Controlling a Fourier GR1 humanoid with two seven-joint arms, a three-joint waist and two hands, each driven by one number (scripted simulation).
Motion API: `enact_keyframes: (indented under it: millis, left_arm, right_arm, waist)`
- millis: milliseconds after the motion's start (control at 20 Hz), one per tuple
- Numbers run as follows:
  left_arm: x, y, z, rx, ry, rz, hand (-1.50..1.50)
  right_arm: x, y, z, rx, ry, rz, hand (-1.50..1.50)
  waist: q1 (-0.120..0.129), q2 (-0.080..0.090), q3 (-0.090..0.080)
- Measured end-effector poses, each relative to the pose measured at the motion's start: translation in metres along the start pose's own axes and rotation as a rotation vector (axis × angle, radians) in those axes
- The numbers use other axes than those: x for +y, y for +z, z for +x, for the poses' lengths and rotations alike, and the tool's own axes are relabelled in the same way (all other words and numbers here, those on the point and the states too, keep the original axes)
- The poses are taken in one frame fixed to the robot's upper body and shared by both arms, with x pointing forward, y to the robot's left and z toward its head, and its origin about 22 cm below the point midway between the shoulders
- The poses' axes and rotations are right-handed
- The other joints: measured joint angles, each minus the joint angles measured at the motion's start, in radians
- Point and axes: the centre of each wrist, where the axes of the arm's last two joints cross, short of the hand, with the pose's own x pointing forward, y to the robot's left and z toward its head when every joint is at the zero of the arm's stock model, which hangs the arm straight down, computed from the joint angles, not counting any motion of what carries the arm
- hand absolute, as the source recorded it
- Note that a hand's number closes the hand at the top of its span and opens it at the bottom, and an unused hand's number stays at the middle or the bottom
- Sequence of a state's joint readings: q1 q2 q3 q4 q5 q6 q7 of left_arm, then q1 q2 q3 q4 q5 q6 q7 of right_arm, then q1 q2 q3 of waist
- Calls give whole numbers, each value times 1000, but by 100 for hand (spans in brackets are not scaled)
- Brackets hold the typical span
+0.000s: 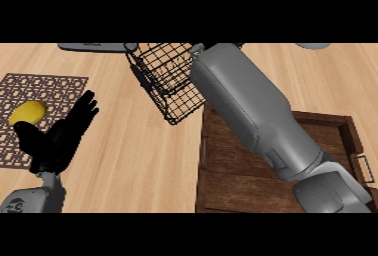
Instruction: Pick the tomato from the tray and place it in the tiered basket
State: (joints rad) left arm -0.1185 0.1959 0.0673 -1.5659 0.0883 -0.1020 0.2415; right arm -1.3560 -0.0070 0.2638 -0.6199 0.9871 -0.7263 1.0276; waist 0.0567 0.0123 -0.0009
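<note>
Tomato shows nowhere in the head view, so I cannot tell whether it is held or where it lies. Right arm [255, 115] reaches from the lower right corner across the tray [221, 185] and up to the basket [166, 75]; its hand is hidden behind the arm and the wire, so I cannot tell whether it is open or closed. Left hand [63, 135] rests open at the counter's [140, 150] left side, fingers straight and pointing up. Just beside its fingers, on a brown lattice mat [44, 85] at the left edge, lies a yellow fruit [28, 112]. The dark wooden tray sits at the near right of the counter, its bare floor showing left of the arm. The black wire basket stands at the far edge, tilted in this view, with a grey base [92, 47] beside it at the far left.
</note>
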Motion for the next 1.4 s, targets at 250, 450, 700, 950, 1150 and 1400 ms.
enact_keyframes:
  millis: [250, 450, 700, 950, 1150, 1400]
  left_arm:
    - [3, 0, -1, 6, 6, 11, 0]
    - [5, 7, -7, 15, 16, 24, 0]
    - [8, 10, -16, 27, 13, 60, 0]
    - [17, 18, -14, 42, 18, 85, 0]
    - [24, 25, -18, 48, 16, 101, 0]
    - [28, 27, -15, 54, 14, 119, 0]
  right_arm:
    - [-8, -4, 3, 62, -188, -61, -150]
    - [-17, -9, 3, 105, -333, -127, -150]
    - [-37, -24, 0, 123, -430, -239, -150]
    - [-57, -33, -29, 142, -476, -351, -150]
    - [-86, -30, -48, 159, -523, -411, -150]
    - [-126, -9, -79, 170, -559, -454, -150]
  waist:
    - [-12, -4, 0]
    - [-27, -9, 1]
    - [-63, -20, 1]
    - [-93, -32, 1]
    - [-114, -38, 1]
    - [-128, -41, 2]
